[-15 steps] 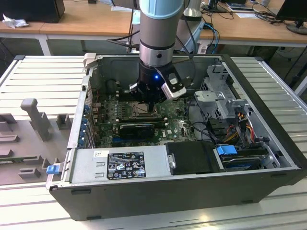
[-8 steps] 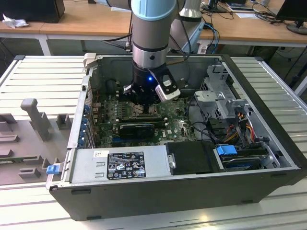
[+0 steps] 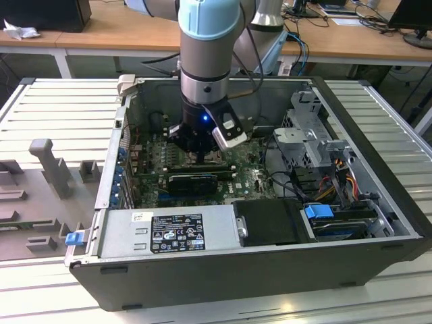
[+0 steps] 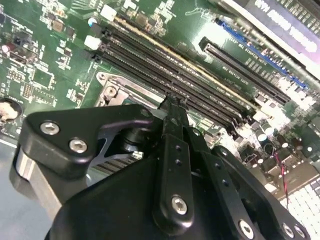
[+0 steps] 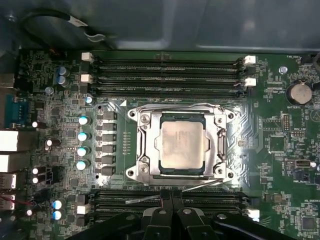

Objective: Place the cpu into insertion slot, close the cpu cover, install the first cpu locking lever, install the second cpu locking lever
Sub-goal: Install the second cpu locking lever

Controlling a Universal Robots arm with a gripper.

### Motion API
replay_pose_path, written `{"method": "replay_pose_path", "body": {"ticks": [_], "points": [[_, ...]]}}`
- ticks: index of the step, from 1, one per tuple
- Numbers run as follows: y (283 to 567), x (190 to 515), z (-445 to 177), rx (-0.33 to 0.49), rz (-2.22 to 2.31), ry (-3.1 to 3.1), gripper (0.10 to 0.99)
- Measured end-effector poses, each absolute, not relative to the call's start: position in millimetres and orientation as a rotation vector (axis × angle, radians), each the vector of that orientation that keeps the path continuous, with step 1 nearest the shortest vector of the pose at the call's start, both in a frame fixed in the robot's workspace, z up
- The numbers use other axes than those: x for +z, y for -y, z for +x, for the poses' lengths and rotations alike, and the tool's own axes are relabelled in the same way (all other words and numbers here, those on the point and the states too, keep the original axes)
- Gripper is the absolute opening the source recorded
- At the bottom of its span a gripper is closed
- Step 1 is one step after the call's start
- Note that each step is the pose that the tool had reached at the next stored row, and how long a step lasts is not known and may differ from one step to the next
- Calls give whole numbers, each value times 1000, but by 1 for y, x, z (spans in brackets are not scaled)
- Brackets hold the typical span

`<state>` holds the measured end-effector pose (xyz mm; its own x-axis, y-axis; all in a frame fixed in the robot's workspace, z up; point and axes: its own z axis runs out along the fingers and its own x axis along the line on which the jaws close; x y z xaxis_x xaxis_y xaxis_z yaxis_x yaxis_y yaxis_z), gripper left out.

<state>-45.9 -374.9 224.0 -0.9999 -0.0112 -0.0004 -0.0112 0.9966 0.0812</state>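
My gripper, fingers pressed together and holding nothing, hangs just above a thin locking lever beside the insertion slot. The cpu sits in the slot, the cpu cover down around it. I judge 1 lever needs steady downward pressure, tips kept centred on it.

Robotics lab, open computer case on slatted metal bench, cabled wooden desks behind
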Motion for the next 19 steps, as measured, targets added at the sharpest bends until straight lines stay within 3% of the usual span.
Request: {"method": "replay_pose_path", "body": {"ticks": [6, 9, 19], "points": [[382, 224, -58, -184, 17, 3136, 106], [386, 222, -60, -254, 17, 3132, 106], [392, 213, -69, -306, 61, 3125, 106]]}}
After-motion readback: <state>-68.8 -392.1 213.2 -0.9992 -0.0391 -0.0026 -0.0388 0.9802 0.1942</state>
